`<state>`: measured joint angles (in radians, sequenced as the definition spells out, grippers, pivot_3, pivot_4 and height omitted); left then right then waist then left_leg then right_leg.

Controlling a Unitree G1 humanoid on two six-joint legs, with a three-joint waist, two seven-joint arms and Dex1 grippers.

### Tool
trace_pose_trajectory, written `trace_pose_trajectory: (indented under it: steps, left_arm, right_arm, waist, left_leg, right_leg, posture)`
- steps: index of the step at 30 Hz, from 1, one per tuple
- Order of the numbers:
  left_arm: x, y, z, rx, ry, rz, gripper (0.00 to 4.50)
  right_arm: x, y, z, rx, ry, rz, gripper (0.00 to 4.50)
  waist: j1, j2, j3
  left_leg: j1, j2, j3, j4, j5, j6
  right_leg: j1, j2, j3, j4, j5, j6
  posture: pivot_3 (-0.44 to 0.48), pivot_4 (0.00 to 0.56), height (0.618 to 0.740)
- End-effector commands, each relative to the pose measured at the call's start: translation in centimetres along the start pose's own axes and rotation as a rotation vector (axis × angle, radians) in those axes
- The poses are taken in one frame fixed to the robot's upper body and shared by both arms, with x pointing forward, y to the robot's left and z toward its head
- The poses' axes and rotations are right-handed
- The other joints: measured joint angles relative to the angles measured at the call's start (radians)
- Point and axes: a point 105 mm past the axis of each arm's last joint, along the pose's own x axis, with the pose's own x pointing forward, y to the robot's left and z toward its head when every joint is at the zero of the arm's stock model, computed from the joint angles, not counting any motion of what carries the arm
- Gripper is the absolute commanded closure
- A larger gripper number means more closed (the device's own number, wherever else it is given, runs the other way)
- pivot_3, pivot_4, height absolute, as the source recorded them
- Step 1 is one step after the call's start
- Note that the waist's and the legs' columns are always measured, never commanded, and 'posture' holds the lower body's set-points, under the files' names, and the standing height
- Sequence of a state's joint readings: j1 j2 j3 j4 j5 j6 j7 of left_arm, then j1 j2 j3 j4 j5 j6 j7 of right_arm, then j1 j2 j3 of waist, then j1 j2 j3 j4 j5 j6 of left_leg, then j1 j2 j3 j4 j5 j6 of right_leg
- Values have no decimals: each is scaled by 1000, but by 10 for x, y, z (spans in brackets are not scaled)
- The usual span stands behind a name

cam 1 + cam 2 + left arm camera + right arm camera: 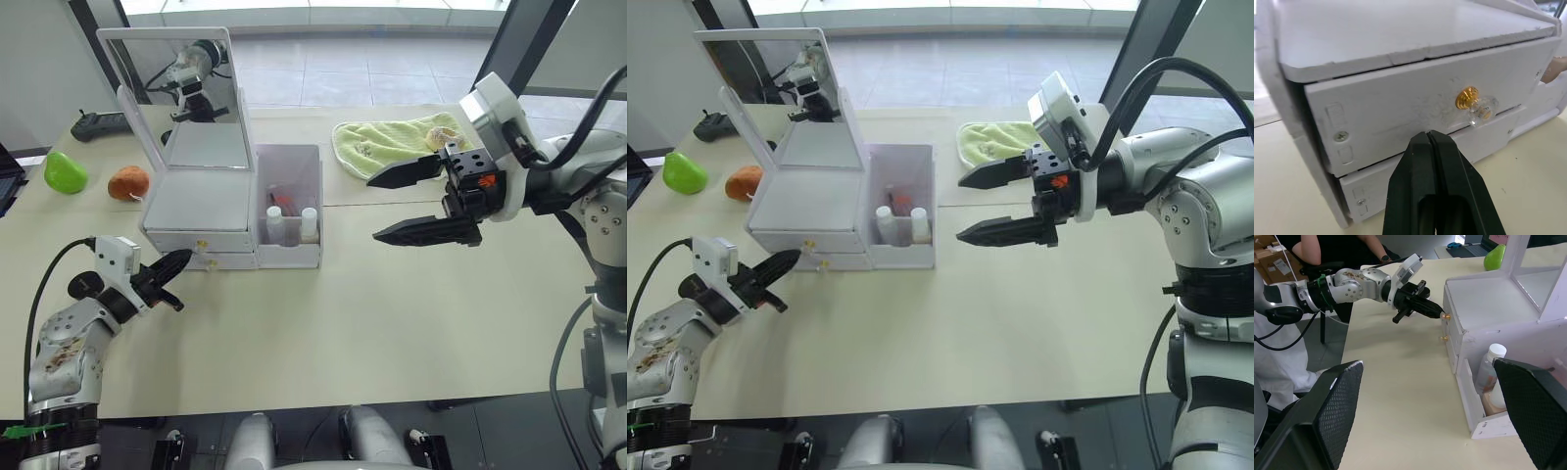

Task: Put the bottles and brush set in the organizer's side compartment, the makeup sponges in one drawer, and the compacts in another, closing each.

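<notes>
— Where is the organizer (pixel 201 201) sitting right now?

— It is standing left of centre in the head view, mirror lid (pixel 176 83) raised upright. Both gold-knobbed drawers are lying flush with the front. The side compartment (pixel 291 211) is forming its right part, and the two white-capped bottles (pixel 292 225) are standing upright inside it, with something pink-red showing behind them.

— What is the left gripper (pixel 179 262) doing?

— It is sitting in the lower left, its two black fingers pressed together with nothing between them, the tips pointing at the upper drawer's gold knob (pixel 1467 98). In the right wrist view the tips are looking right up against that knob.

— And the right gripper (pixel 404 204)?

— It is hovering above the table right of centre, fingers spread wide apart and gripping nothing, tips pointing toward the side compartment but well apart from it.

— Anything else lying around?

— A green towel (pixel 387 142) in the upper right, and a green fruit (pixel 65 172) and an orange fruit (pixel 128 182) at the far left.
</notes>
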<state>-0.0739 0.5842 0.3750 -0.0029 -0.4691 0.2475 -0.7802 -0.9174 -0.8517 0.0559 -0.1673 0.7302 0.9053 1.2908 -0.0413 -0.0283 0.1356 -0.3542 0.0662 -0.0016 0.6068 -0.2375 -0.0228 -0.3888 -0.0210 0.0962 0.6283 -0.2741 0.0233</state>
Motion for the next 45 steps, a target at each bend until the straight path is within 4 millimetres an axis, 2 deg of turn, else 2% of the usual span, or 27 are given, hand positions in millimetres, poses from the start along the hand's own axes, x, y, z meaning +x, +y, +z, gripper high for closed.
trace_pose_trajectory:
  steps: [1,7,18,23,26,30,33,37,39,41,45]
  left_arm:
    - [-3,6,15,1,-59,55,4478]
    - [-3,17,15,-36,-54,115,4478]
    - [4,11,8,-71,-23,123,4478]
    - [-19,-1,14,-108,-30,44,4478]
    - [-42,7,21,-112,-32,57,4478]
    - [-72,36,17,-43,55,145,3567]
    - [-102,63,22,20,108,205,2625]
    - [-143,100,36,62,116,317,1362]
    - [-159,109,37,66,142,341,718]
    - [-169,118,39,70,149,364,79]
    - [-184,132,41,74,151,421,35]
  right_arm:
    - [-6,4,10,-36,-19,-13,0]
    - [-6,3,10,-36,-19,-13,0]
    - [-6,2,11,-29,-19,-11,0]
    - [-8,1,7,16,-8,-32,0]
    - [-11,-11,-4,94,24,-117,0]
    - [-23,-30,-13,166,28,-265,0]
    - [-64,-30,-58,218,53,-391,0]
    - [-103,-36,-88,266,-8,-551,0]
    - [-123,-34,-112,302,17,-623,0]
    - [-139,-33,-125,351,-49,-682,0]
    - [-156,-26,-152,384,8,-747,0]
  waist:
    - [2,0,0]
    - [0,0,0]
    - [2,0,0]
    - [-3,0,0]
    - [-5,-1,0]
    - [-3,0,0]
    - [11,-3,-1]
    - [16,-6,-2]
    - [13,-5,-1]
    - [8,-2,-2]
    - [2,1,-2]
  left_leg:
    - [0,0,0,0,0,0]
    - [0,0,0,0,0,0]
    - [0,0,0,0,0,0]
    - [0,0,0,0,0,0]
    - [0,1,0,-1,0,0]
    - [0,1,0,-1,0,0]
    - [0,0,-1,-2,0,0]
    - [-1,-1,6,-1,-1,-1]
    - [-1,-1,7,0,-1,-1]
    - [2,0,8,-1,-1,-1]
    - [1,0,9,-2,-1,-1]
  right_leg:
    - [0,0,0,0,0,0]
    - [0,0,0,0,0,0]
    - [0,0,0,0,0,0]
    - [0,0,0,0,0,0]
    - [-1,0,0,0,0,-1]
    - [-2,0,0,-1,-4,-6]
    - [-5,-1,-2,-4,-6,-7]
    - [-2,-6,-1,-4,-7,-6]
    - [-2,-7,0,-4,-6,-6]
    - [-4,-6,-1,-4,-6,-6]
    - [-6,-6,0,-3,-6,-6]
  posture:
    - [0,150,740]
    - [0,150,740]
    - [0,150,740]
    - [0,150,740]
    - [0,150,740]
    - [0,150,740]
    - [0,150,740]
    - [0,150,740]
    - [0,150,740]
    - [0,150,740]
    - [0,150,740]
